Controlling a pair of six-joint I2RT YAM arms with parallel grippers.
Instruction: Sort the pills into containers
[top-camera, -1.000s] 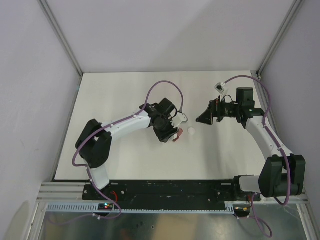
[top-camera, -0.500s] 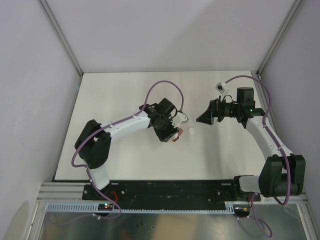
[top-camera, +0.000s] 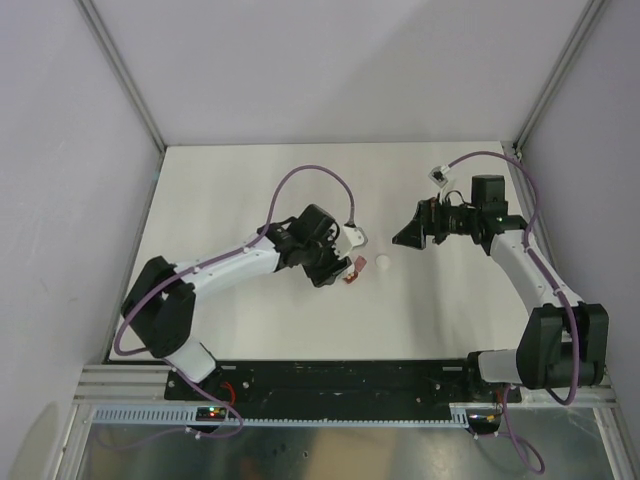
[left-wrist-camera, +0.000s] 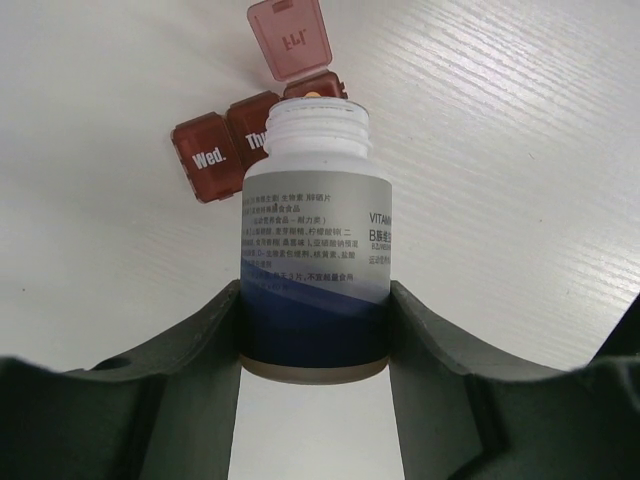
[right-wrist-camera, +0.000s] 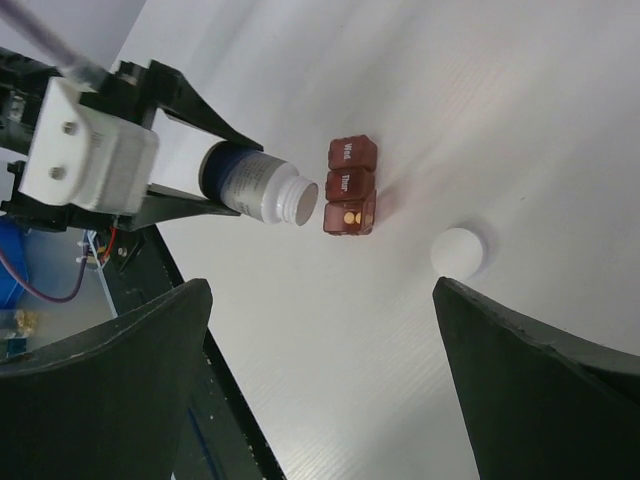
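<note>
The dark red pill box lies on the table, a strip of three compartments marked "Wed." and "Thu.", with the end lid open. It also shows in the right wrist view and the top view. Two yellow pills lie in the open compartment. My left gripper is shut on an uncapped white and blue vitamin bottle, tilted with its mouth at the open compartment. My right gripper is open and empty, hovering to the right.
The bottle's round white cap lies on the table just right of the pill box, also in the top view. Grey walls close in the white table at the back and sides.
The left arm's elbow and shoulder have swung left and its wrist has turned, with the bottle still held by the pill box. The right arm has hardly moved.
</note>
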